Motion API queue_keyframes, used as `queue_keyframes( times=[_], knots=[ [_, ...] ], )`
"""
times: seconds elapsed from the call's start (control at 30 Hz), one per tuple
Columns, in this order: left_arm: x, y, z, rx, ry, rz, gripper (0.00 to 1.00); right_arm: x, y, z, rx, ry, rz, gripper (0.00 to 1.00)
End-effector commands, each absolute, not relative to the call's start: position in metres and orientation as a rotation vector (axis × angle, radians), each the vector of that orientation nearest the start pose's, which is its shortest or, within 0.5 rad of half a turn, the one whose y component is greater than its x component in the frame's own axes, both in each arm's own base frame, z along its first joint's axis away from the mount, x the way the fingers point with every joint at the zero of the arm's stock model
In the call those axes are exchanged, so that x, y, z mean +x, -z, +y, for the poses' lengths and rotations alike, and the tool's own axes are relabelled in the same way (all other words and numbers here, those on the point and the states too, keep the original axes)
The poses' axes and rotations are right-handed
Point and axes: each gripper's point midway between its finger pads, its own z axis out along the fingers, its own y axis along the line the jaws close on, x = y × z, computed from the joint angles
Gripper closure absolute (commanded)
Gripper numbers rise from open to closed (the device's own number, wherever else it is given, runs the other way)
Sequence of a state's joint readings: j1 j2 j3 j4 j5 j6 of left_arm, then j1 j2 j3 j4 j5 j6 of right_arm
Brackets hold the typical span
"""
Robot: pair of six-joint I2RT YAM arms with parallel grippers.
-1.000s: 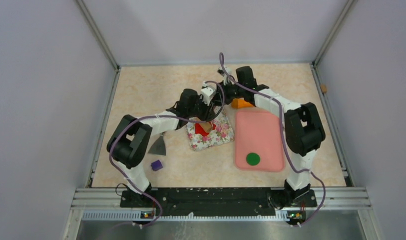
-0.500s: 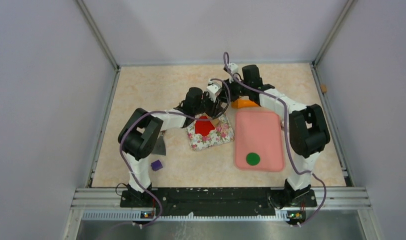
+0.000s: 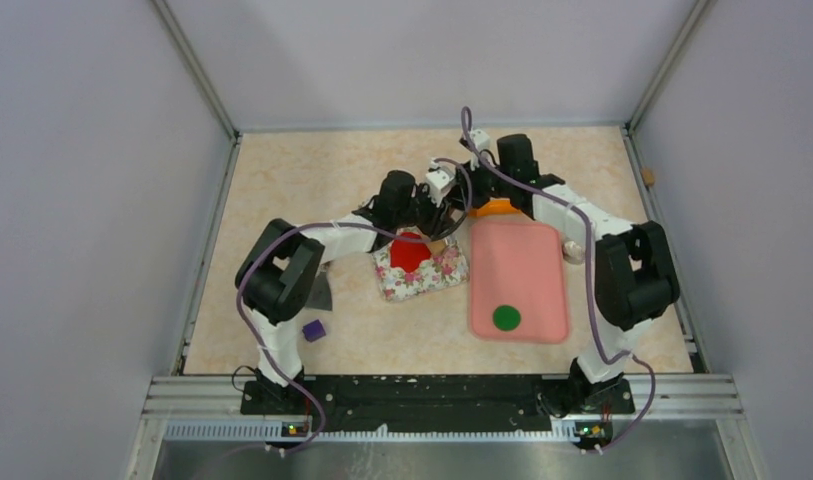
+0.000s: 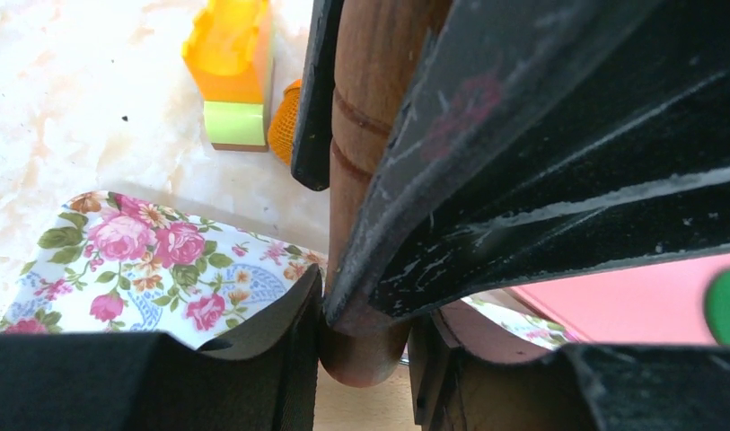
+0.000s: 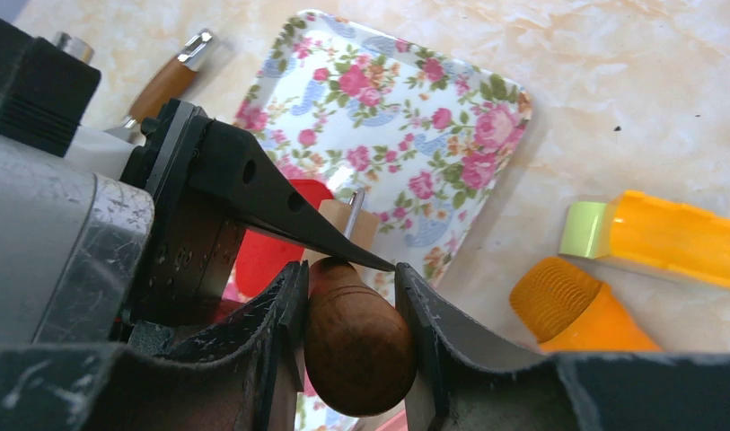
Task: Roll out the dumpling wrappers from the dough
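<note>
A flat piece of red dough [image 3: 410, 250] lies on the floral tray [image 3: 429, 277]; it also shows in the right wrist view [image 5: 267, 256]. Both grippers meet over the tray's far right corner. My left gripper [image 3: 434, 218] [image 4: 365, 332] and right gripper [image 3: 460, 205] [image 5: 352, 278] are each shut on the brown wooden handle of the rolling pin [image 4: 370, 135] [image 5: 356, 346], fingers almost touching. The tan roller [image 5: 347, 220] shows just past the handle. A green round disc [image 3: 506, 318] lies on the pink mat [image 3: 517, 265]. A cut red wrapper is out of view.
An orange block with a green end [image 5: 666, 238] [image 4: 231, 54] and an orange ribbed piece [image 5: 567, 301] lie behind the pink mat. A wooden-handled grey scraper [image 3: 317, 292] and purple cube [image 3: 314, 329] sit left.
Both grippers have moved right and toward the back with the rolling pin. The red dough is now uncovered and looks flatter and wider.
</note>
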State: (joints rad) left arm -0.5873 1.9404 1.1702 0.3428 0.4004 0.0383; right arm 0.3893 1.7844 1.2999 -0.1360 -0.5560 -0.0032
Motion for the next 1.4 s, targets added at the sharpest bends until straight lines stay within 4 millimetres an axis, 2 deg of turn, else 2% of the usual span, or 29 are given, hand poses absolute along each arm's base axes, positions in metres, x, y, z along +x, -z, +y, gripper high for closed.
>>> queue_keyframes(
  times=[0.0,0.07,0.13,0.33,0.47,0.6,0.7,0.83,1.0,1.37],
  knots=[
    [0.415,-0.155,-0.314,0.840,0.577,1.781,1.00,0.349,-0.184,0.282,-0.862,-0.917,1.990,1.00],
    [0.402,-0.152,-0.305,0.893,0.556,1.768,1.00,0.337,-0.189,0.286,-0.866,-0.920,1.956,1.00],
    [0.387,-0.140,-0.295,0.928,0.535,1.779,1.00,0.327,-0.193,0.291,-0.836,-0.925,1.931,1.00],
    [0.367,-0.118,-0.269,0.882,0.494,1.864,1.00,0.303,-0.168,0.315,-0.866,-0.952,1.959,1.00],
    [0.365,-0.103,-0.266,0.838,0.512,1.899,1.00,0.305,-0.157,0.325,-0.902,-0.921,1.951,1.00],
    [0.365,-0.074,-0.270,0.810,0.558,1.936,1.00,0.316,-0.129,0.318,-0.910,-0.811,2.011,1.00],
    [0.364,-0.056,-0.277,0.824,0.595,1.947,1.00,0.316,-0.107,0.306,-0.946,-0.730,2.061,1.00],
    [0.365,-0.042,-0.285,0.858,0.619,1.952,1.00,0.318,-0.094,0.295,-0.947,-0.686,2.099,1.00],
    [0.374,-0.033,-0.294,0.836,0.649,1.987,1.00,0.323,-0.084,0.284,-0.929,-0.658,2.142,1.00],
    [0.381,-0.032,-0.319,0.831,0.749,1.997,1.00,0.339,-0.075,0.257,-0.855,-0.625,2.206,1.00]
  ],
)
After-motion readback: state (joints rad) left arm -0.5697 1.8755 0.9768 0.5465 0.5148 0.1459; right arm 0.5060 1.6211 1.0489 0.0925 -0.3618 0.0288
